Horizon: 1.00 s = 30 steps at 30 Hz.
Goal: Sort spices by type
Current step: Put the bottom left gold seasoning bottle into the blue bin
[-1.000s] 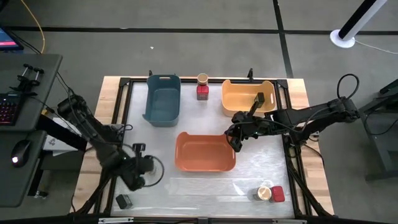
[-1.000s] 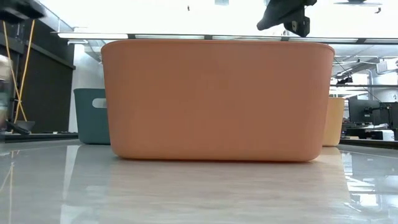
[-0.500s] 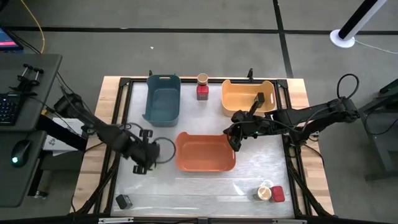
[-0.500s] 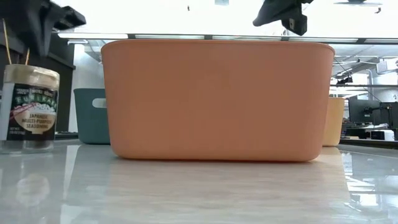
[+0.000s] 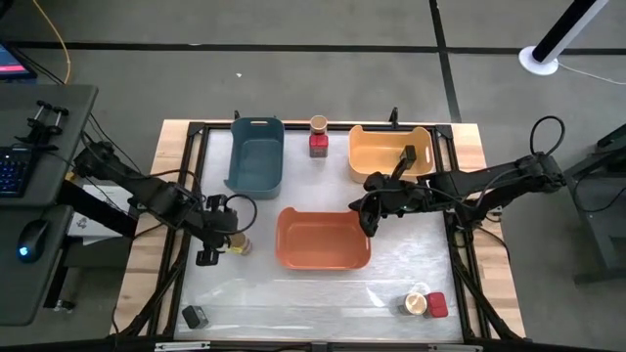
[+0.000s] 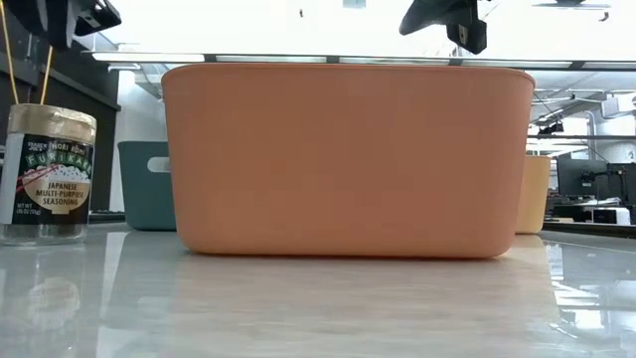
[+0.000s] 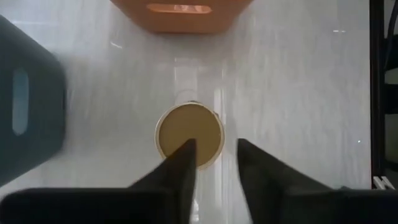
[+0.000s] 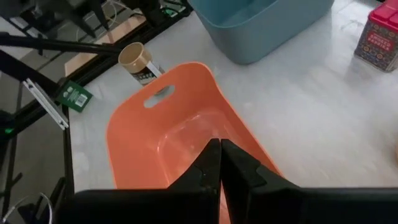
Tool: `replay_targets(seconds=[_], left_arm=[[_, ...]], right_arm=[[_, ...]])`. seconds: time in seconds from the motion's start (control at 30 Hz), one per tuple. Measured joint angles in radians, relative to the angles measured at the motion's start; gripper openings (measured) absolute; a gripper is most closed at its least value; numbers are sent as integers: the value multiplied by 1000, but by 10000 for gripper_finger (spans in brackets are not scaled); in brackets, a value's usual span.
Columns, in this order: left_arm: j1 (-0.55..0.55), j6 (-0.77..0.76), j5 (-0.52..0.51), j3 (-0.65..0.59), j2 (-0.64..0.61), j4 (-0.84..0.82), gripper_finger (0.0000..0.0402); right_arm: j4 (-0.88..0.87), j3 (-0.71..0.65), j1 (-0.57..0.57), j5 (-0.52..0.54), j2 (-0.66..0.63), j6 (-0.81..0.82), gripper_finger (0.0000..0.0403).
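Observation:
A round jar with a tan lid (image 5: 239,245) stands upright on its base on the table, just left of the orange bin (image 5: 323,256). It also shows in the low view (image 6: 50,174) and from above in the left wrist view (image 7: 188,129). My left gripper (image 7: 214,149) is open and empty, above the jar and a little to its left (image 5: 221,242). My right gripper (image 5: 370,221) is shut and empty, above the orange bin's far right corner; its wrist view (image 8: 221,155) looks down into the bin.
The blue bin (image 5: 256,156) and the yellow bin (image 5: 377,156) stand at the back. A jar (image 5: 319,124) and a red tin (image 5: 318,147) stand between them. Another jar (image 5: 418,303) and a red tin (image 5: 436,305) are near right. A dark container (image 5: 194,316) is near left.
My left gripper has gone from the near left toward the far edge. The tan-lidded jar, not in the low view a second ago, now stands on the table left of the orange bin. The gripper has then lifted a little, still above the jar.

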Motion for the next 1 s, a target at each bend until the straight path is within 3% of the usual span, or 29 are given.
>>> replay_targets(seconds=[0.23,0.4,0.7,1.0], left_arm=[[21,22,24,-2,56,3,248],[37,40,50,-2,121,6,299],[37,130,16,-2,191,-11,317],[45,136,-12,-34,218,-6,317]], right_arm=[[0,0,-32,5,0,7,10],[-1,0,-48,17,0,-1,71],[0,0,-48,85,0,-9,208],[0,0,-48,85,0,-9,232]])
